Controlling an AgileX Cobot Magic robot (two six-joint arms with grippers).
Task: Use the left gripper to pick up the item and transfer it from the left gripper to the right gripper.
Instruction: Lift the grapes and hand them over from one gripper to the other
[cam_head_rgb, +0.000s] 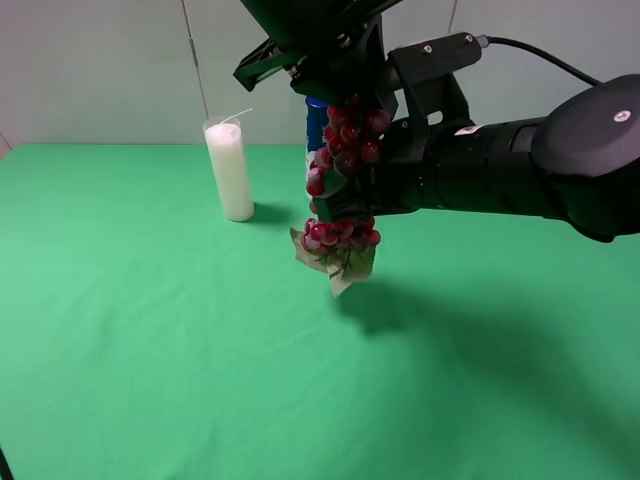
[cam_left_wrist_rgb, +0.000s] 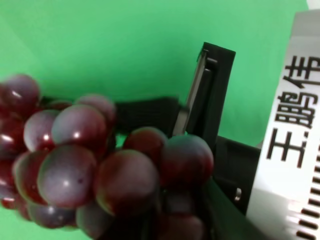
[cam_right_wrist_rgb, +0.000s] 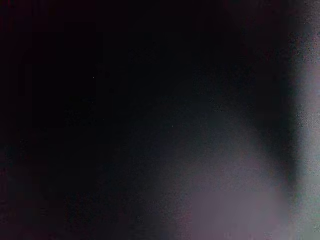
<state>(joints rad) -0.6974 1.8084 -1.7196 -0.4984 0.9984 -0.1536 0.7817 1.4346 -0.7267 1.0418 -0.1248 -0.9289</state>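
- Step in hand: the mid-air handover from one hand to the other, judged not yet complete.
- Item: grapes (cam_head_rgb: 345, 150), a long dark red bunch hanging lengthwise above the green tabletop (cam_head_rgb: 150, 350) and clear of it. The leaf (cam_head_rgb: 340, 265) is at the lowest end.
- Left hand (cam_head_rgb: 345, 105): comes down from above, closed on the upper end of the bunch and carrying it.
- Right hand (cam_head_rgb: 345, 195): reaches in from the side at the middle of the bunch, with a dark finger showing between the upper and lower clusters. Cannot tell whether it has closed on the grapes; its wrist view is almost black.
- Next move, as judged: the right hand must hold the middle firmly before the left hand opens and lifts straight away.
- Risk, as judged: the bunch is lumpy, so a pinch on a few berries could slip or let it swing.
- Surroundings: a tall glass of white drink with a straw stands upright on the tabletop beside the handover. A blue-capped bottle (cam_head_rgb: 316, 115) stands behind the bunch, mostly hidden. Neither sits between the hands.
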